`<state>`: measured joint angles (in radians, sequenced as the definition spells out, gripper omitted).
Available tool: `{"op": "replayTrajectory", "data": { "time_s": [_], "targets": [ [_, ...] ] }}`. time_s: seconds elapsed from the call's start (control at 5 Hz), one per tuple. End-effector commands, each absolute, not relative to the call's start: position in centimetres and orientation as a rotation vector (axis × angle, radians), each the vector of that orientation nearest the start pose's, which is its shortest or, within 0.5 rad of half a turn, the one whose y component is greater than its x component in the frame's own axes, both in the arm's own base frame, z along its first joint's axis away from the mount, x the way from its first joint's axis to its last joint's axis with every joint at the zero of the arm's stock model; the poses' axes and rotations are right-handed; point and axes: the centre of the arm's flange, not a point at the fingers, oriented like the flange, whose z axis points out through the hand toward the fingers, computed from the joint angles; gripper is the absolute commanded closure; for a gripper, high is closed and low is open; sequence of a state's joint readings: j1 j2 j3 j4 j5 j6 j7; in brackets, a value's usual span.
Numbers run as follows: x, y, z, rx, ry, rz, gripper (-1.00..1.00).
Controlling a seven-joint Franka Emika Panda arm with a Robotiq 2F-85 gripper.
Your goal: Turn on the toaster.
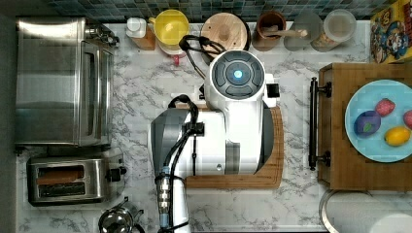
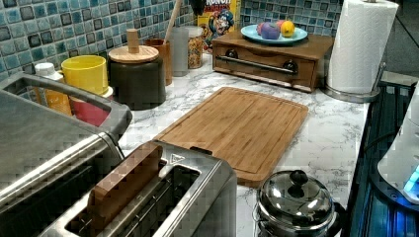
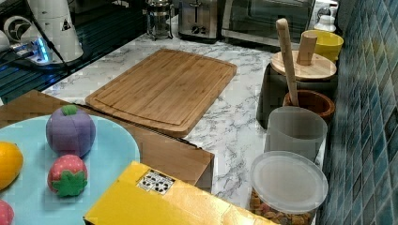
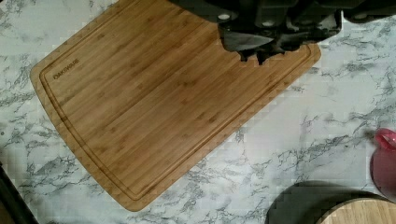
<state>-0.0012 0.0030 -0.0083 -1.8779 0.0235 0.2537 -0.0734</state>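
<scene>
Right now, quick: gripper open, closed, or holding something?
Gripper: cannot be told; it hangs above the cutting board with nothing seen in it, away from the toaster.

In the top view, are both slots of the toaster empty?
No, the toaster has a brown slice in the slot nearer the toaster oven.

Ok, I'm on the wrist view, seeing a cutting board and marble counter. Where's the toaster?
Observer: The toaster sits at the top view's lower left, below the toaster oven.
Operator: Which end has the lever?
Observer: The black lever is on the end facing the cutting board.
Operator: Anything loaded?
Observer: Yes, in the left view a brown slice stands tall out of one slot.
</scene>
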Motion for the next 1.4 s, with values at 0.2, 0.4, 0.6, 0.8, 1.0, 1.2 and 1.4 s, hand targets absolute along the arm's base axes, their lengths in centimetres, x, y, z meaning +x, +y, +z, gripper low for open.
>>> {"op": "replayTrajectory", "data": {
  "time_s": [0.2, 0.4, 0.6, 0.8, 1.0, 1.2, 1.4],
  "targets": [
    [55.6, 1.2, 49.4, -2.978, 0.976, 0.077, 1.00],
    [55.2, 4.3, 48.0, -3.051, 0.792, 0.070, 1.00],
    [55.0, 6.8, 47.2, -3.072, 0.641, 0.111, 1.00],
    [53.6, 9.7, 46.5, -3.067, 0.471, 0.097, 1.00],
    [51.3, 13.1, 45.6, -3.059, 0.309, 0.070, 1.00],
    [50.1, 15.8, 44.6, -3.063, 0.171, 0.112, 1.00],
    [47.9, 17.7, 44.5, -3.033, 0.069, 0.079, 1.00]
  ]
}}
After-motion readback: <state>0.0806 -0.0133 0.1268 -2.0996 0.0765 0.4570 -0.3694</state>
